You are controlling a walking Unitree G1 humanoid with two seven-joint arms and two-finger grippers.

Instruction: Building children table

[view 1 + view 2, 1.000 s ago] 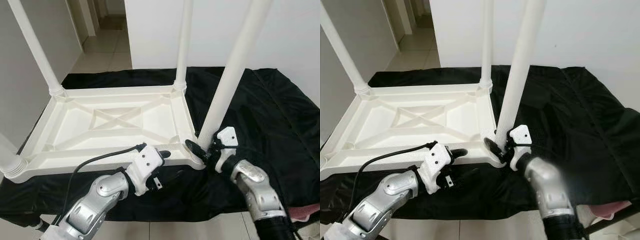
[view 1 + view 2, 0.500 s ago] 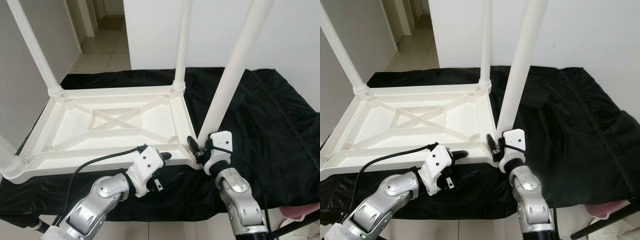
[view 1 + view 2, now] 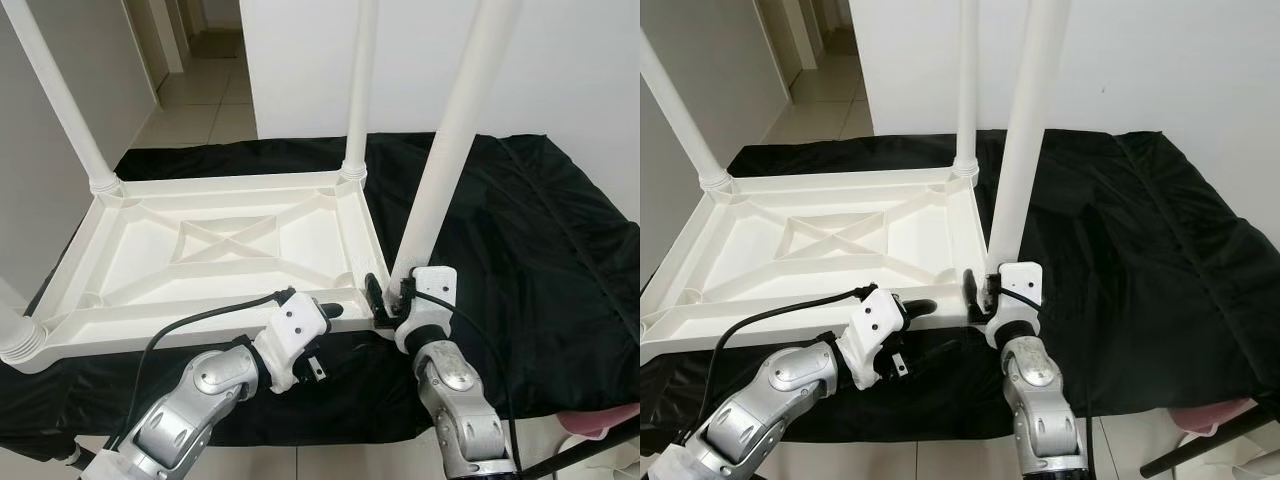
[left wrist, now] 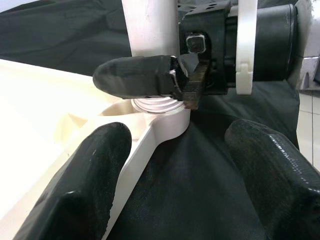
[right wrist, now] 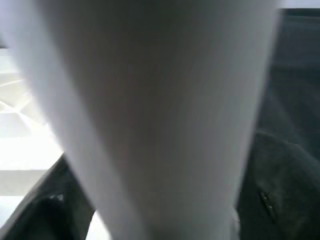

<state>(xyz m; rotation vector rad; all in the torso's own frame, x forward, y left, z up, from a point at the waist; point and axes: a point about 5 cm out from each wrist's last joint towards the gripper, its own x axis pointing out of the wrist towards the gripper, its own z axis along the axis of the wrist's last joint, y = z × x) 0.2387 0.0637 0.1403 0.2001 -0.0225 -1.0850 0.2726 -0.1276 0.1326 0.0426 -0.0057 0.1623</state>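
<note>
A white plastic table top (image 3: pixel 220 240) lies upside down on a black cloth, its legs pointing up. My right gripper (image 3: pixel 395 295) is open around the near right leg (image 3: pixel 450 140) just above its socket, one black finger (image 4: pixel 135 75) standing clear of the leg (image 4: pixel 150 25). The same leg (image 5: pixel 150 100) looms close in the right wrist view, with dark fingers at both sides. My left gripper (image 3: pixel 322 335) is open at the front rim (image 4: pixel 150 135) beside that corner. One of its fingers is over the table top's inside, the other over the cloth.
Three more legs stand up: far right (image 3: pixel 360 90), far left (image 3: pixel 55 90), near left (image 3: pixel 15 335). The black cloth (image 3: pixel 520 220) stretches bare to the right. A tiled hallway (image 3: pixel 200 100) opens behind. Something pink (image 3: pixel 600 425) lies low at the right.
My right forearm has swung in from the right and now points straight at the leg's base, its gripper still around the leg. The left arm has not moved.
</note>
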